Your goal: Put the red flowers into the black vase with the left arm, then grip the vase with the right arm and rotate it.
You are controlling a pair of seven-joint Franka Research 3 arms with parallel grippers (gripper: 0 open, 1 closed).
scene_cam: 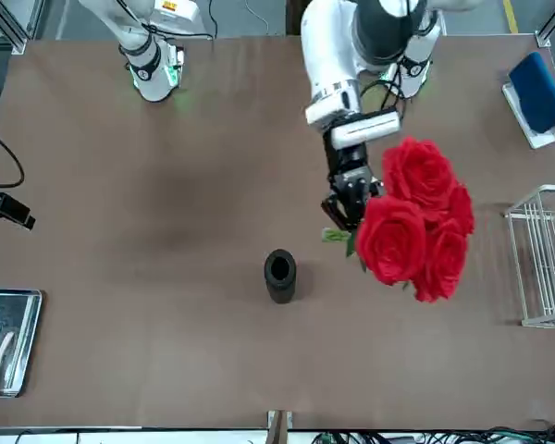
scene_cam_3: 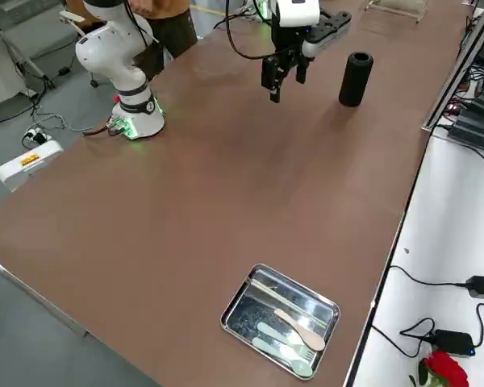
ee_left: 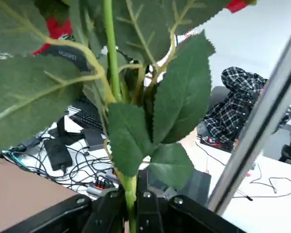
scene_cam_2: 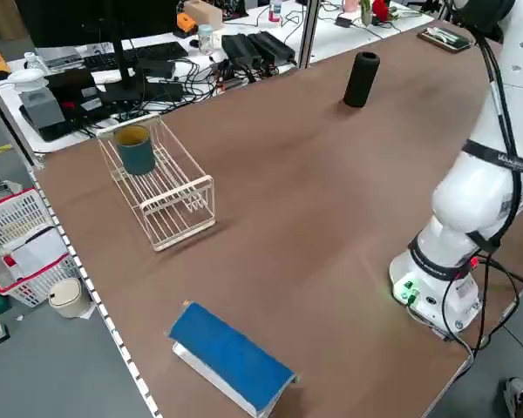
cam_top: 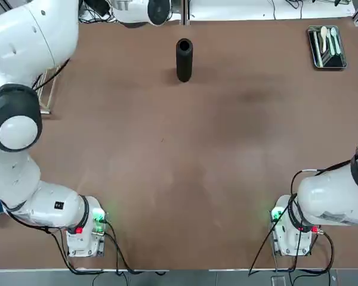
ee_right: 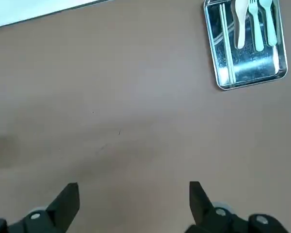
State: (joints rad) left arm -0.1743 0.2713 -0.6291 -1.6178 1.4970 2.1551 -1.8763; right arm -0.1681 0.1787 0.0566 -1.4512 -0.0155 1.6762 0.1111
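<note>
— Where's the vase?
— The black cylinder vase (cam_top: 184, 60) stands upright near the tabletop's (cam_top: 167, 149) far edge. My left gripper (scene_cam: 353, 208) is beside it, clenched on the stems of the red roses (scene_cam: 416, 222); my right gripper (ee_right: 134, 206) hangs released over the right side.
— How would you insert them?
— Turn the stem tips down, centre them over the mouth, then lower slowly — a brushed rim could tip it.
— Count?
— One vase, one bunch, two grippers.
</note>
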